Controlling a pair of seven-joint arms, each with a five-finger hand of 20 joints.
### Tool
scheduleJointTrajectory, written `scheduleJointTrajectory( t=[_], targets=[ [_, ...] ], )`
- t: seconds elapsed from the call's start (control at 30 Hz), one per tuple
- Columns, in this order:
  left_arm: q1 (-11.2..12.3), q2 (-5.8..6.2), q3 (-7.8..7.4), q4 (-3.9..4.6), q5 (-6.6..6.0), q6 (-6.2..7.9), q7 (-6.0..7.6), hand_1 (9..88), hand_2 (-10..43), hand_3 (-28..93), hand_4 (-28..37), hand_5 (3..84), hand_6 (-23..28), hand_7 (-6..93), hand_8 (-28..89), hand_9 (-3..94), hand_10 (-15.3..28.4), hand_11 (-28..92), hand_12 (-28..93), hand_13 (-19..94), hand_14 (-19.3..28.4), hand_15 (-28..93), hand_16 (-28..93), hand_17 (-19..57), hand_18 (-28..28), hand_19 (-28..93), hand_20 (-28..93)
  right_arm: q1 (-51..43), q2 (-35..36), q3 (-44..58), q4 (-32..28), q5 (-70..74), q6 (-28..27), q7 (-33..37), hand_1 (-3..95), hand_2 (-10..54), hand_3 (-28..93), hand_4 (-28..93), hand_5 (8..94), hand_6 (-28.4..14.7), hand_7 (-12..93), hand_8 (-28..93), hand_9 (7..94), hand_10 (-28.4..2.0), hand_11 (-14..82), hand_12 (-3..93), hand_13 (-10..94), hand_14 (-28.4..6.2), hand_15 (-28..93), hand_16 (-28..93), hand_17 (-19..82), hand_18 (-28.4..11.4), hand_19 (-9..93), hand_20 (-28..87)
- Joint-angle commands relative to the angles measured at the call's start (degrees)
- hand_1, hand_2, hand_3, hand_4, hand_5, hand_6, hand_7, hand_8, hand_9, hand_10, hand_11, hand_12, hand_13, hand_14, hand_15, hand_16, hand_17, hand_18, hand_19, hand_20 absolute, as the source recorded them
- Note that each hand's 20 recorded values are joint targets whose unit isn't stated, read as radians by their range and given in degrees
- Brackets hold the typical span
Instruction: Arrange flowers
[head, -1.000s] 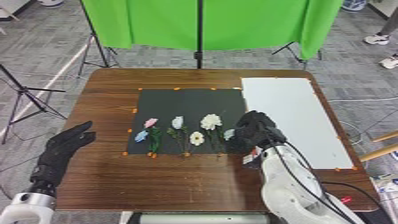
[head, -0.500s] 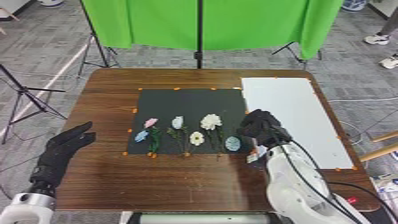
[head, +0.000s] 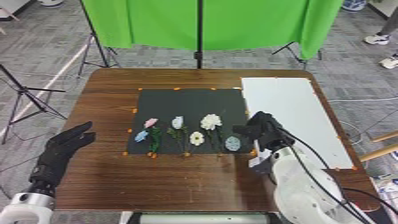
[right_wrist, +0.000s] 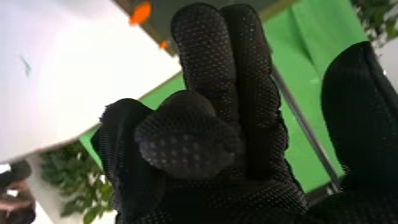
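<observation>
Green cloth (head: 213, 25) hangs behind the brown table (head: 195, 185), and here on the black mat (head: 187, 105) lie the flowers (head: 210, 121), pink and blue at left, white ones mid-row, a pale blue oval (head: 233, 143) at right! Right hand (head: 260, 127) is just beside that oval, near the white sheet (head: 289, 115), some fingers straight, others bent in, its grasp empty! Left hand (head: 64, 147), out left, fingers loosely open, empty too
</observation>
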Motion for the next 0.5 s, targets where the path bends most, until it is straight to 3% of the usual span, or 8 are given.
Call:
scheduleJointTrajectory(
  t=[0.03, 0.5],
  targets=[
    [0.7, -0.42, -0.03, -0.19, 0.3, -0.33, -0.37, 28.7, -2.6, 65, -16.7, 41.8, 6.0, 8.5, -5, 43.7, 14.4, 18, 11, 35, 17.5, 14, -1, 4.7, 12.3, 10, 13, -0.2, -0.3, -0.6, -0.9, 4.7, -8.1, 2.1, 28.0, 1.8, 60, -12, 88.2, -2.4, 23, -8, 93.2, -15.2, 27.1, 23.9, 92, -5.2, 59, 34, 63, -18.6, 93, 58],
    [0.5, -0.48, 0.17, -0.11, 0.3, -0.22, -0.61, 28.5, -2.8, 66, -16.7, 41.9, 6.0, 8.6, -6, 43.7, 14.4, 18, 11, 35, 17.5, 14, -1, 4.6, 12.4, 10, 13, 2.8, -0.3, -3.7, 1.5, 3.3, -4.8, 1.1, 28.2, 3.3, 57, -10, 85.9, -2.4, 21, -8, 91.1, -15.6, 24.9, 23.8, 92, -5.5, 57, 35, 62, -18.3, 93, 58]
  ],
)
